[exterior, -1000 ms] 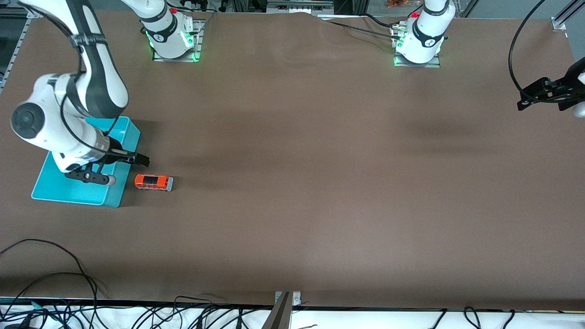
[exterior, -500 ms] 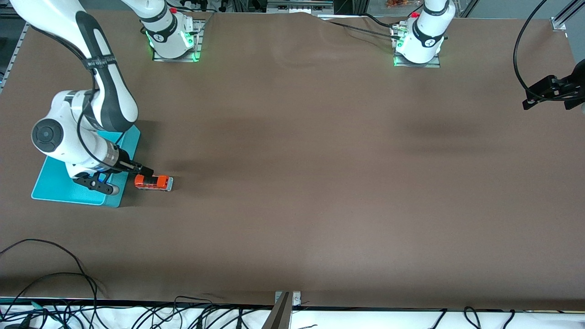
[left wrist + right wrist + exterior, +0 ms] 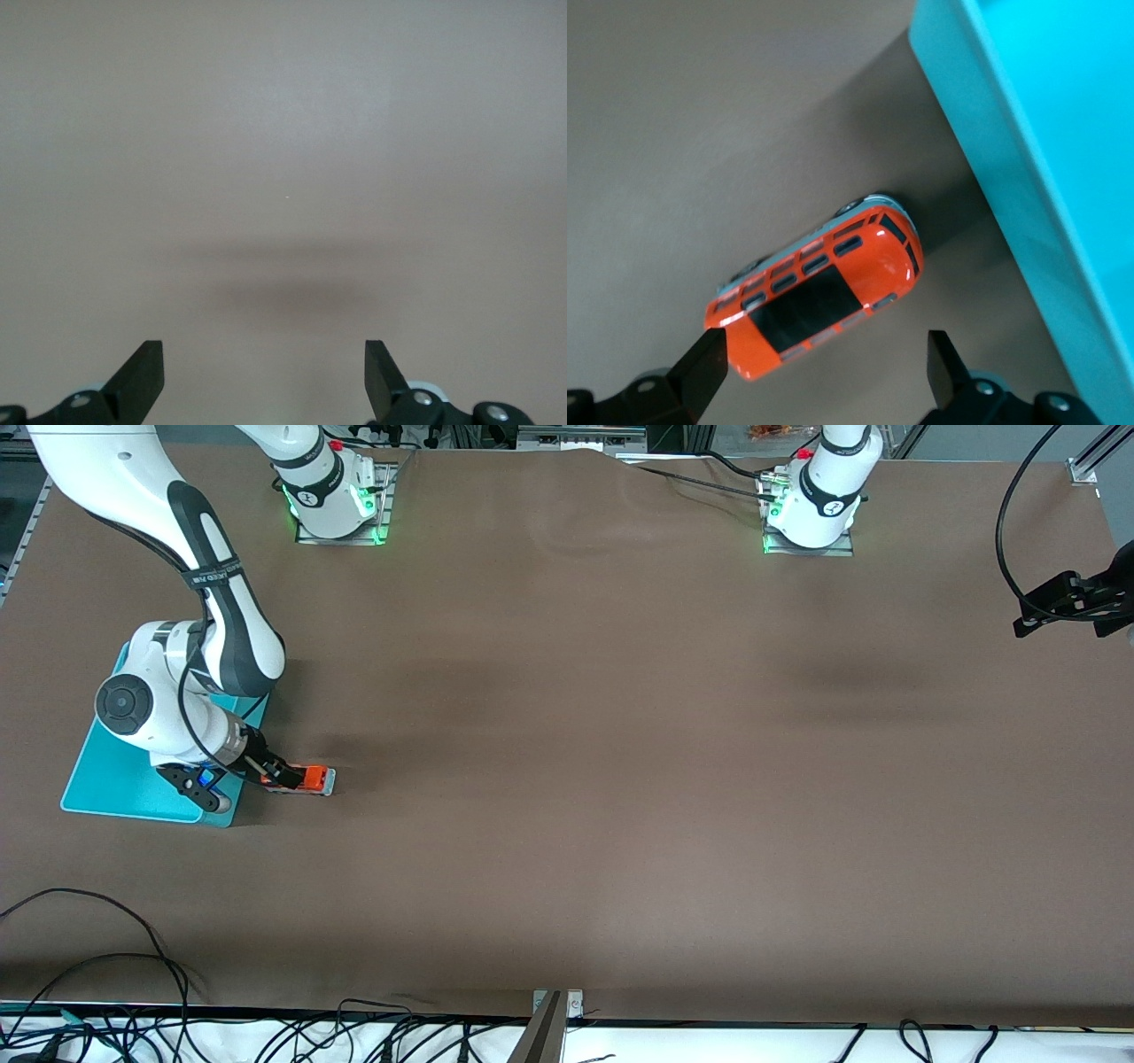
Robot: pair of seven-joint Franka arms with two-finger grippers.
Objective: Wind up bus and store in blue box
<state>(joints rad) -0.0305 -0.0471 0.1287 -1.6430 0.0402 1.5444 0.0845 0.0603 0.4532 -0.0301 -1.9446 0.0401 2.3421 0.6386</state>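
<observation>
**Right gripper low over the toy bus beside the blue box**

Closest to the front camera among the task's things is the bus (image 3: 301,779), an orange-red toy with a dark roof panel and a silver-white lower body, standing on its wheels on the brown table (image 3: 620,779) at the right arm's end. On a clock face laid over the front view it sits at about 9 o'clock from the table's middle, with the blue box (image 3: 115,779) just beside it, again toward 9 o'clock, the two apart by a narrow strip of table.

The right gripper (image 3: 282,776) has its fingers spread wide and is low over the box-side end of the bus. In the right wrist view the bus (image 3: 819,297) lies slantwise between the two dark fingertips (image 3: 704,363), which do not touch it, and the turquoise wall of the box (image 3: 1010,186) runs close by.

Toward 3 o'clock, at the table's edge on the left arm's end, the left gripper (image 3: 1063,602) waits in the air, fingers (image 3: 142,376) spread over bare table.
</observation>
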